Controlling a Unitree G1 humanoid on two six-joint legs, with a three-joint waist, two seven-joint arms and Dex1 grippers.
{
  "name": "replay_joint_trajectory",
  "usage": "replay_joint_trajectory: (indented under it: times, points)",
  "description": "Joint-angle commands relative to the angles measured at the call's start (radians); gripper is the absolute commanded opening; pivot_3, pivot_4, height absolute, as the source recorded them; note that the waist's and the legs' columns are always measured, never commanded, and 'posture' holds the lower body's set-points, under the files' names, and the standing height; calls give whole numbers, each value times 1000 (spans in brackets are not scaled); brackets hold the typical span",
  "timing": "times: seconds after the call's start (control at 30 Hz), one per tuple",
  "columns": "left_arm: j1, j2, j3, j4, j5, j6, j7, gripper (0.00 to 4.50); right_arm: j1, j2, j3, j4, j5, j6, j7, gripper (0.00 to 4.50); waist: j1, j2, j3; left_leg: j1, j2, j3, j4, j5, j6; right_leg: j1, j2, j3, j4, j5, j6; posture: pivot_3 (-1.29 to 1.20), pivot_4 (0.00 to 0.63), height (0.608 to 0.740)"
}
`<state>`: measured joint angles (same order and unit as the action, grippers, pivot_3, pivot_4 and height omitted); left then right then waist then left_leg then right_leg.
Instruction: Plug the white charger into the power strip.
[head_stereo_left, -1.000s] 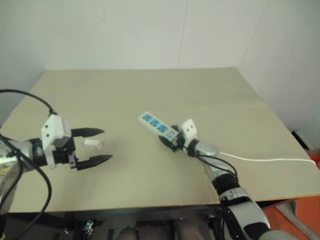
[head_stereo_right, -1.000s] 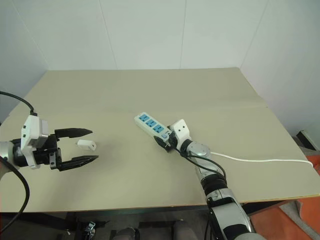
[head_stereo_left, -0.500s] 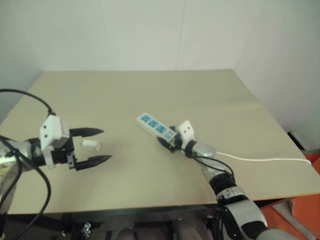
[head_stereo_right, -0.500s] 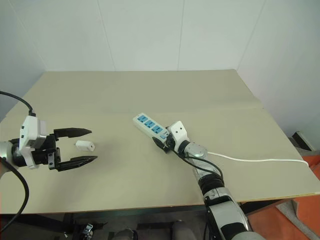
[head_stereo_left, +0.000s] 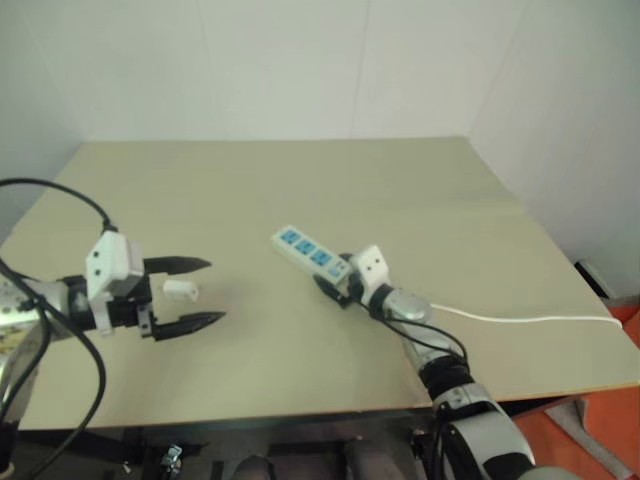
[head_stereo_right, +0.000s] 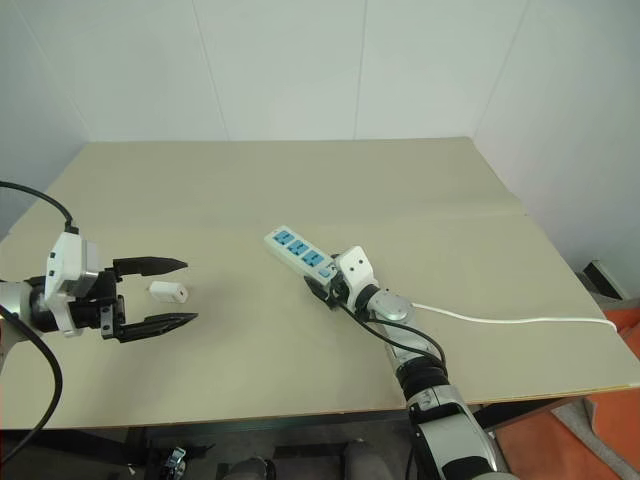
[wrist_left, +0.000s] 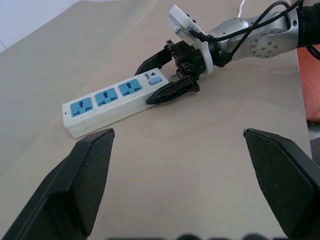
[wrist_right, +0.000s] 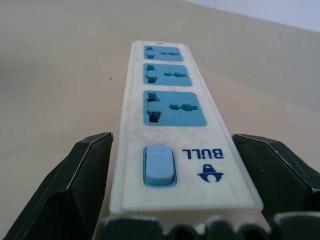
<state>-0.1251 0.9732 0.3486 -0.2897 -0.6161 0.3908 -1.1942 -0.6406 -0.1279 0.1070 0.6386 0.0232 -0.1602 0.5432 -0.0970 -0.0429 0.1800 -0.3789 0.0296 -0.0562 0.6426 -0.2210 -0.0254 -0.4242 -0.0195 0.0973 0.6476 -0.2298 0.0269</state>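
On the left of a beige tabletop, the robot's left pincer hangs with its two black fingers spread wide apart, holding nothing. The white charger lies on its side on the tabletop, seen between those two fingers in the head views; the fingers hang well above it. It is a small, plain, boxy adapter, likely light and rigid, with smooth plastic faces that could slip or skid if nudged. The best hold would probably be across its two flat opposite sides, near the middle of the body, leaving the prong end free to enter a socket.

Towards the middle of the tabletop lies the power strip, a long flat white bar set at an angle, with three blue sockets and a small blue switch at its near end. It looks stiff, and light enough to slide when pressed, so it needs steadying.

At the strip's switch end sits the right pincer, its black fingers standing apart along either side of the bar; whether they actually touch it cannot be told. To the right, a thin white cord trails off across the tabletop towards the edge; it is soft and may tug the strip slightly.
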Motion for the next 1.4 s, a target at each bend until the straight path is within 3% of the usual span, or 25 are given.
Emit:
replay_joint_trajectory:
  times: [0.03, 0.57, 0.73, 0.93, 1.4]
  points:
    - [-19, 5, 7, -2, -2, -20, -7, 4500, 15, 1, -8, -29, 14, 24, 3, 4442, 0, 0, 0, 0, 0, 0, 0, 0, 0, 0, 0, 0, 0, 0, 0, 0, 150, 740]
    - [-7, 9, 15, -18, -6, -10, -6, 4500, -21, 22, 25, 63, -10, 177, 51, 4442, -5, -1, 0, 3, 1, 0, 0, 0, 0, 2, 1, 0, 0, -1, 1, 0, 150, 740]
    - [-10, 12, 15, -19, -6, -9, -5, 4500, -32, 31, 13, 98, -1, 185, 67, 3421, -11, -2, -2, 6, 3, 0, 0, 0, 0, 4, 4, 1, 0, 0, 0, 0, 150, 740]
    - [-19, 21, 15, -15, -6, -7, -10, 4500, -20, 28, -13, 81, 20, 165, 72, 3422, -16, -2, -2, 6, 4, 0, -1, 0, 0, 3, 5, 1, 0, -1, 0, 0, 150, 740]
    - [-302, 112, -141, 277, 117, -151, -229, 4500, 170, -122, 105, -316, 134, 140, 504, 3422, 1, -1, -1, 2, 4, 0, -1, -1, -1, 0, 5, 0, 0, -1, 0, 0, 150, 740]
